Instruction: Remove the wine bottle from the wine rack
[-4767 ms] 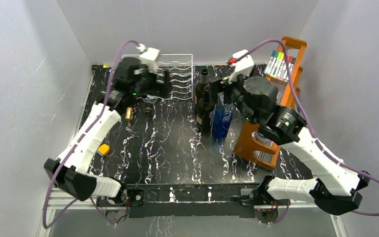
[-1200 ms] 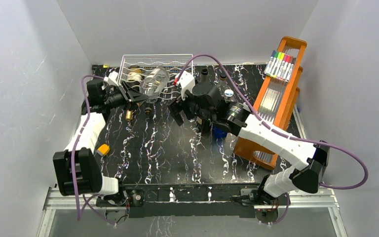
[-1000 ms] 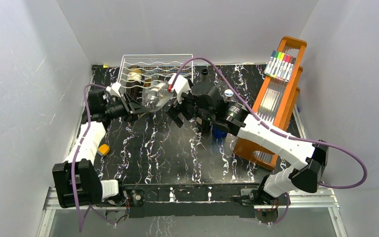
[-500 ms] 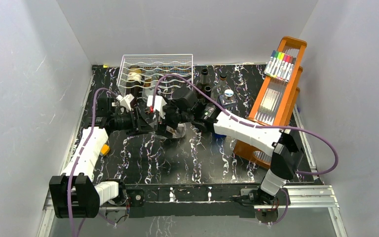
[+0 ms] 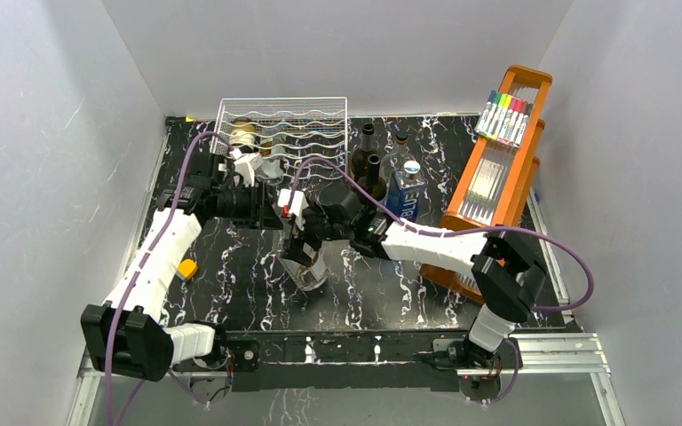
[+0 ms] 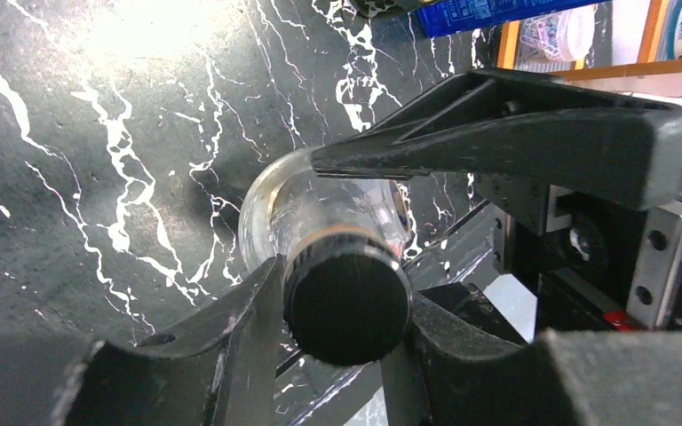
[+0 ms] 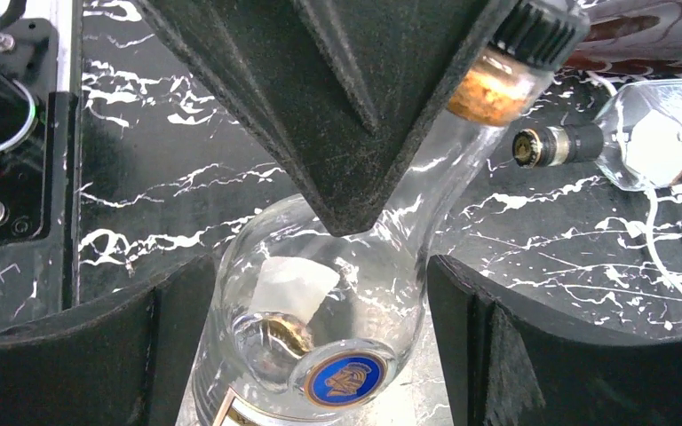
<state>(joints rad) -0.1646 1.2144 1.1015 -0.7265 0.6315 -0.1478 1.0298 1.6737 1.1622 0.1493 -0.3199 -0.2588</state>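
Note:
The wine bottle (image 5: pixel 308 264) is clear glass with a black cap (image 6: pixel 346 302) and a blue medallion (image 7: pixel 349 376). It hangs tilted above the black marbled table, well in front of the silver wire wine rack (image 5: pixel 320 114). My left gripper (image 5: pixel 281 216) (image 6: pixel 346 306) is shut on the bottle's neck just below the cap. My right gripper (image 5: pixel 305 241) (image 7: pixel 320 346) is open, and its fingers (image 7: pixel 568 355) straddle the bottle's round body with a gap on the right side.
Other bottles (image 5: pixel 245 135) lie in the wine rack, and a clear one (image 7: pixel 666 133) lies on its side nearby. Dark bottles (image 5: pixel 368 160) and a blue box (image 5: pixel 406 200) stand mid-table. A tall orange rack (image 5: pixel 497 177) is at right, a small orange object (image 5: pixel 186 268) at left.
The left gripper has carried the bottle from the rack's front down toward the middle of the table and tipped it more upright. The right gripper followed and now straddles its body.

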